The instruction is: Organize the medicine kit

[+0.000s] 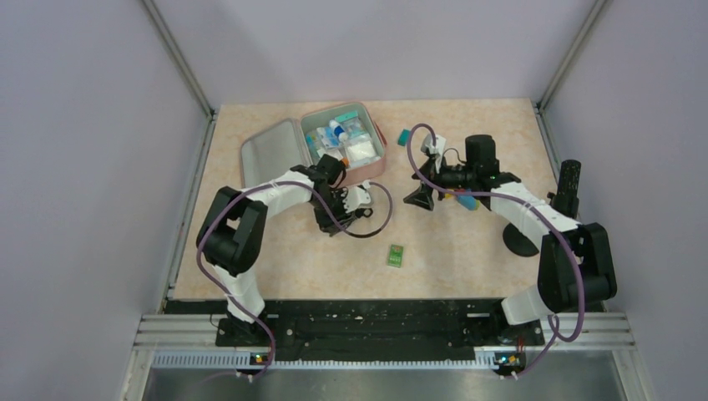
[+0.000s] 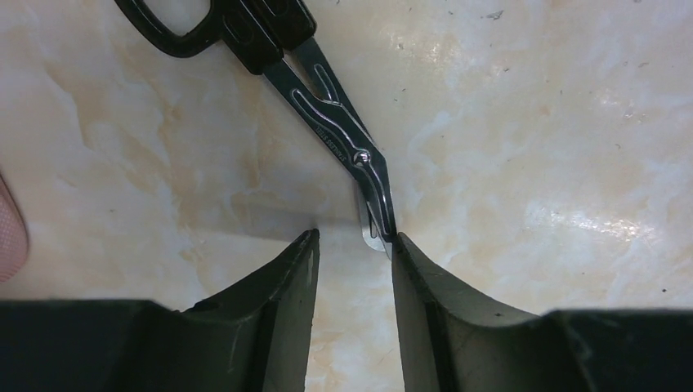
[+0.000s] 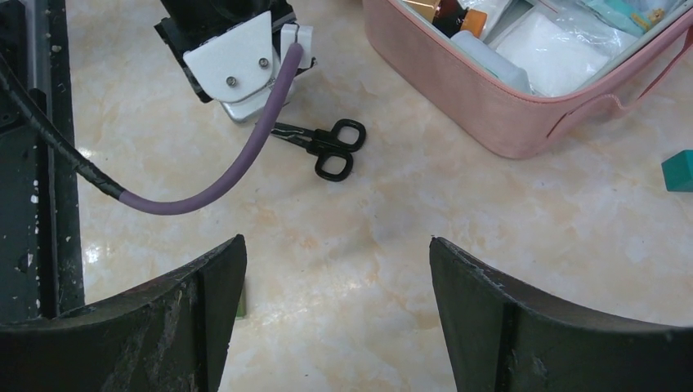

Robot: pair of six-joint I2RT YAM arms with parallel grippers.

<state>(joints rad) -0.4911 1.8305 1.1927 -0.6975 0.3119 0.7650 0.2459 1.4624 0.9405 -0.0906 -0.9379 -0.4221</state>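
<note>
The medicine kit [image 1: 271, 150] lies open at the back of the table, a pink zip case whose tray [image 3: 523, 106] holds bottles and white packets. Black-handled scissors [image 2: 327, 122] lie flat on the table just in front of it. My left gripper [image 2: 354, 241] is open and low over the blade end; the blade tip touches the inner edge of its right fingertip [image 2: 409, 253], and bare table shows between the fingers. In the right wrist view the scissors [image 3: 327, 147] lie beneath the left gripper. My right gripper [image 3: 337, 245] hangs wide open and empty, to the right of the scissors.
A small green packet [image 1: 395, 255] lies near the front middle of the table. A teal block [image 1: 403, 135] sits to the right of the kit, also seen as the teal block [image 3: 678, 171] in the right wrist view. The left arm's purple cable [image 3: 204, 192] loops over the table.
</note>
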